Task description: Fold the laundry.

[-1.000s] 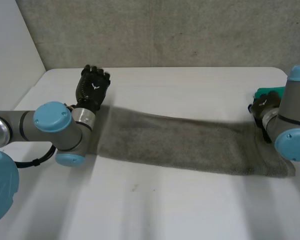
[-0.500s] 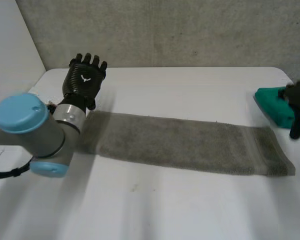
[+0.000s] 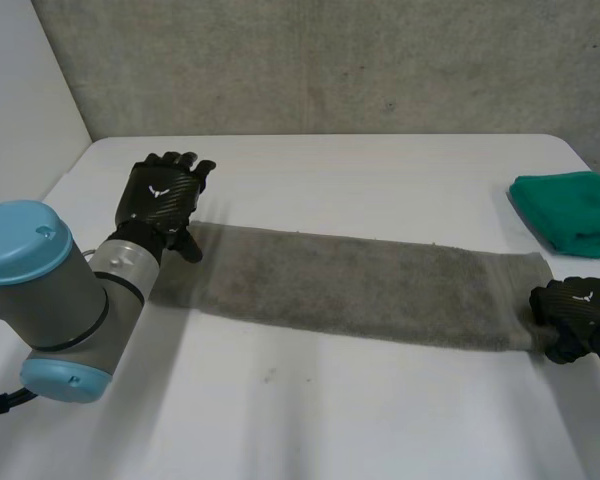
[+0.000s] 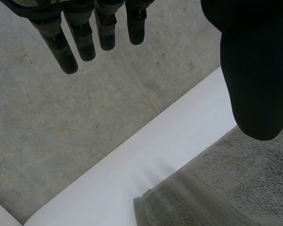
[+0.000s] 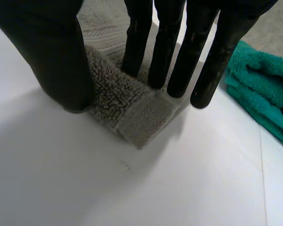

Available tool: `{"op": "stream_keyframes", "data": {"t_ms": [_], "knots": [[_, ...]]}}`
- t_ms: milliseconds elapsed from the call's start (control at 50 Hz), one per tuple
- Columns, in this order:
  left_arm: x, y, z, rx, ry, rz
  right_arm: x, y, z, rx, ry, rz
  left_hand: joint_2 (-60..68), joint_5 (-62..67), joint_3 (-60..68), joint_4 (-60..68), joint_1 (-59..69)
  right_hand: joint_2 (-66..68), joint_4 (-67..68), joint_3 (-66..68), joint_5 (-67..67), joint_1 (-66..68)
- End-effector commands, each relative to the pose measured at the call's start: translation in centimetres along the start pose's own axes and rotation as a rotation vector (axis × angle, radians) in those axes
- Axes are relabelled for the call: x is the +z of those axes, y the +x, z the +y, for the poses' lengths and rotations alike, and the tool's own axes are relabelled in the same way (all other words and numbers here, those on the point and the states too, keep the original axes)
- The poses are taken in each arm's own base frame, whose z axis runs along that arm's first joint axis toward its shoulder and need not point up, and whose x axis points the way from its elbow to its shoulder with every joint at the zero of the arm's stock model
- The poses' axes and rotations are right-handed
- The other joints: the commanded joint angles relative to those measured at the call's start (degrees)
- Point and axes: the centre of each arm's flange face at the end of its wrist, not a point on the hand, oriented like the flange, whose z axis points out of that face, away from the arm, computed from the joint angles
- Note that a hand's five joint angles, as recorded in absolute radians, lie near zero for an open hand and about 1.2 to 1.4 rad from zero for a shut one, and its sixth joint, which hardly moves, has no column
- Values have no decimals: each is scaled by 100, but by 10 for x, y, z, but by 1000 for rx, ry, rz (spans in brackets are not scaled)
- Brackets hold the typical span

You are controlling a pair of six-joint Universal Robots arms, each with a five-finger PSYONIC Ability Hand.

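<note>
The white counter (image 3: pixel 380 170) has plenty of bare surface. There's a wide stretch between the towel and the near edge, and a narrower band up to the far edge.

The grey towel (image 3: pixel 360 285) is laid flat as one long strip. Its long axis runs across the counter from the left side to the right, slightly slanted. The left end sits a bit closer to the far edge, and the right end is lower and close to the right edge.

The left arm (image 3: pixel 50 285) comes in over the near left part of the counter.

A folded green cloth (image 3: pixel 570 212) sits by the far right corner. It's near the towel's right end but not touching it.

The left hand (image 3: pixel 163 195) hangs over the towel's left end, above its far corner. Its fingers (image 4: pixel 85 42) are straight with the thumb held wide, and there's nothing between them.

The right hand (image 3: pixel 572 308) is on the towel's right end, at the near corner. In the right wrist view that corner is bunched up, with the thumb (image 5: pixel 56 52) on one side and straight fingers (image 5: pixel 167 47) on the other, so it's pinching the towel.

Each hand has a small white mark on its back, too small to read.
</note>
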Motion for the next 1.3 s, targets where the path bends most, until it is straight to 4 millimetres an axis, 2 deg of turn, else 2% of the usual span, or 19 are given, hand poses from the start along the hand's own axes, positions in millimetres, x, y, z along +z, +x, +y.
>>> {"op": "stream_keyframes", "data": {"t_ms": [20, 200, 380, 440, 500, 520, 580, 660, 700, 740, 760, 840, 920, 1040, 1060, 1100, 1200, 1220, 1300], "knots": [[-1, 1, 1, 2, -4, 1, 10, 9, 6, -3, -11, 39, -36, -133, -83, -29, 51, 3420, 3459, 3455, 3605, 4091], [-5, 2, -2, 2, -3, 6, 0, 65, 1, -36, -10, 249, -36, -133, -83, -29, 51, 3420, 3459, 3455, 3605, 4091], [-7, 2, -4, 1, -9, 6, -5, 142, 21, -340, -168, 489, -53, -149, -100, -46, 34, 3420, 3459, 3455, 3605, 4091], [-7, 1, -5, 1, -7, 4, -5, 148, 10, -386, -178, 539, -53, -149, -100, -46, 34, 3420, 3459, 3455, 3605, 4091], [-7, 0, -7, 1, -2, -1, -2, 132, -20, -415, -78, 525, -53, -149, -100, -46, 34, 3420, 3459, 3455, 3605, 4091], [-7, -1, -8, 0, 0, -2, -3, 115, -48, -429, 25, 509, -53, -149, -100, -46, 34, 3420, 3459, 3455, 3605, 4091], [-8, -2, -11, -2, 9, -8, -12, 90, -90, -427, 184, 489, -53, -149, -100, -46, 34, 3420, 3459, 3455, 3605, 4091], [-8, -3, -15, -4, 18, -11, -27, 39, -142, -443, 424, 388, -53, -149, -100, -46, 34, 3420, 3459, 3455, 3605, 4091], [-8, -4, -15, -4, 19, -13, -36, -16, -168, -491, 587, 240, -53, -149, -100, -46, 34, 3420, 3459, 3455, 3605, 4091], [-8, -4, -16, -4, 20, -13, -42, -54, -179, -520, 676, 133, -53, -149, -100, -46, 34, 3420, 3459, 3455, 3605, 4091], [-8, -4, -16, -4, 20, -13, -46, -90, -180, -544, 726, 28, -53, -149, -100, -46, 34, 3420, 3459, 3455, 3605, 4091], [-9, -2, -16, -4, 20, -8, -56, -165, -165, -615, 771, -192, -53, -149, -100, -46, 34, 3420, 3459, 3455, 3605, 4091], [-10, -1, -15, -5, 17, -4, -52, -206, -137, -659, 736, -316, -53, -149, -100, -46, 34, 3420, 3459, 3455, 3605, 4091], [-11, 7, -18, -2, 28, 16, -38, -223, -115, -659, 665, -379, -53, -149, -100, -46, 34, 3010, 3048, 3044, 3195, 3681], [-11, 8, -18, -2, 29, 19, -37, -220, -116, -641, 645, -376, -53, -149, -100, -46, 34, -375, -336, -340, -190, 296], [-10, 11, -21, 0, 39, 26, -38, -217, -117, -608, 619, -372, -53, -149, -100, -46, 34, -3580, -3541, -3545, -3395, -2909], [-8, 19, -33, 2, 82, 44, -41, -196, -133, -405, 575, -351, -53, -149, -100, -46, 34, -3580, -3541, -3545, -3395, -2909], [-8, 21, -35, 2, 91, 49, -42, -173, -143, -295, 563, -313, -53, -149, -100, -46, 34, -3580, -3541, -3545, -3395, -2909], [-8, 35, -50, -6, 136, 89, -46, -130, -146, -46, 470, -283, -36, -133, -83, -29, 51, -3580, -3541, -3545, -3395, -2909]]}}
